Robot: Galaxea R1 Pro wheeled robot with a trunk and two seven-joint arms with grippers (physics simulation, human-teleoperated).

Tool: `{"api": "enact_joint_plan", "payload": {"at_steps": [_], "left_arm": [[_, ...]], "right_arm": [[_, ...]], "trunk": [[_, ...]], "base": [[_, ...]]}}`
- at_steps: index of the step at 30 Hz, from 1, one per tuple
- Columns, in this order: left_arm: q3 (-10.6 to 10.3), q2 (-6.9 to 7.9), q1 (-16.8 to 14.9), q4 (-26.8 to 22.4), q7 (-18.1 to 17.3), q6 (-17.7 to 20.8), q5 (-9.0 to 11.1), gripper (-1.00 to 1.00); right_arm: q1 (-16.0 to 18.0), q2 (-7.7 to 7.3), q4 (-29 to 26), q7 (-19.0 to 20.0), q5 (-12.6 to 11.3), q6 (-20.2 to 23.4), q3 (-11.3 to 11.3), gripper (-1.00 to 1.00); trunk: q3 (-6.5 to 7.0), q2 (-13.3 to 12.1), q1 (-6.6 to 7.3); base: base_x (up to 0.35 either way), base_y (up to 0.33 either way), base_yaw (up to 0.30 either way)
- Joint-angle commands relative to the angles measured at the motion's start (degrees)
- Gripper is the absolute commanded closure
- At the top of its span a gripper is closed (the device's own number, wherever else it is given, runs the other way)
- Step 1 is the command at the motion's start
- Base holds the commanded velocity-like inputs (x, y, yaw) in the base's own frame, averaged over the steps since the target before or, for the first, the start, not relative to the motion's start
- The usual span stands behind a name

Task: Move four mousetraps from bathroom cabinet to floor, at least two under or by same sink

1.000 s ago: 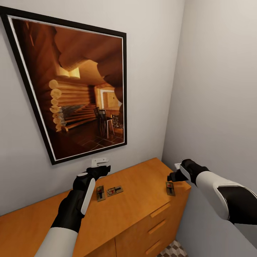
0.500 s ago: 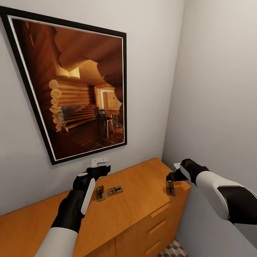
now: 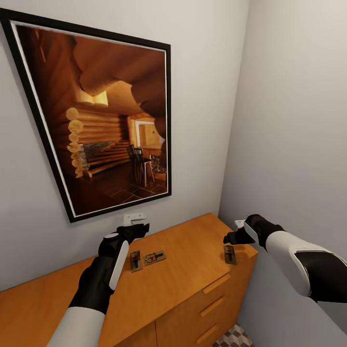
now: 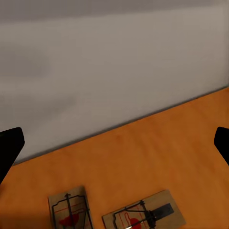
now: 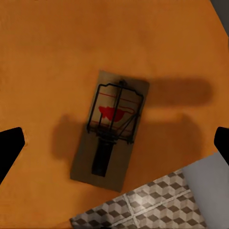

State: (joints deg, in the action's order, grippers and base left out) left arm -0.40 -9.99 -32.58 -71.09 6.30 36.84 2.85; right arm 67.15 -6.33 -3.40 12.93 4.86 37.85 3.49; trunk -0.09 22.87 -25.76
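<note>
the right end effector (image 3: 230, 237) hangs just above the right-hand end of the cabinet (image 3: 183, 284), its fingers spread wide with nothing between them. directly under it lies one mousetrap (image 3: 230, 254), flat on the cabinet top close to the end edge; in the right wrist view that mousetrap (image 5: 110, 129) sits midway between the two dark fingertips, its long axis running across the line joining them, red mark at one end, dark bar at the other, the patterned bathroom floor (image 5: 152, 205) showing past the cabinet edge.

the left end effector (image 3: 136, 222) hovers near the wall, fingers wide apart and holding nothing. just below and in front of it two more mousetraps lie side by side on the cabinet top: one (image 3: 136, 260) with its long axis pointing toward the wall, the other (image 3: 155, 257) turned roughly crosswise. a framed picture (image 3: 96, 115) hangs on the wall above.
</note>
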Motion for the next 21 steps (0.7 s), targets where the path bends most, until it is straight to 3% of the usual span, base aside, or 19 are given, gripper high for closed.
{"api": "enact_joint_plan", "payload": {"at_steps": [1,11,21], "left_arm": [[-0.04,-0.01,-0.02,-0.06,0.38,0.25,0.32,-1.00],[-0.26,-0.01,-0.03,4.27,0.38,-1.45,0.49,-1.00],[-0.03,-0.01,-0.03,6.06,0.47,-5.04,0.49,-1.00]], "right_arm": [[-0.01,-0.06,-0.11,1.03,0.01,0.23,0.34,-1.00],[-0.02,-0.95,0.12,1.40,-9.68,0.34,0.47,-1.00],[-0.01,-1.23,0.23,-2.35,-11.45,-0.01,0.47,-1.00]], "trunk": [[-0.03,0.04,-0.02],[-0.03,0.04,-0.02],[-0.03,0.04,-0.02]], "base": [[0.000,0.000,0.000],[0.000,0.000,0.000],[0.000,0.000,0.000]]}}
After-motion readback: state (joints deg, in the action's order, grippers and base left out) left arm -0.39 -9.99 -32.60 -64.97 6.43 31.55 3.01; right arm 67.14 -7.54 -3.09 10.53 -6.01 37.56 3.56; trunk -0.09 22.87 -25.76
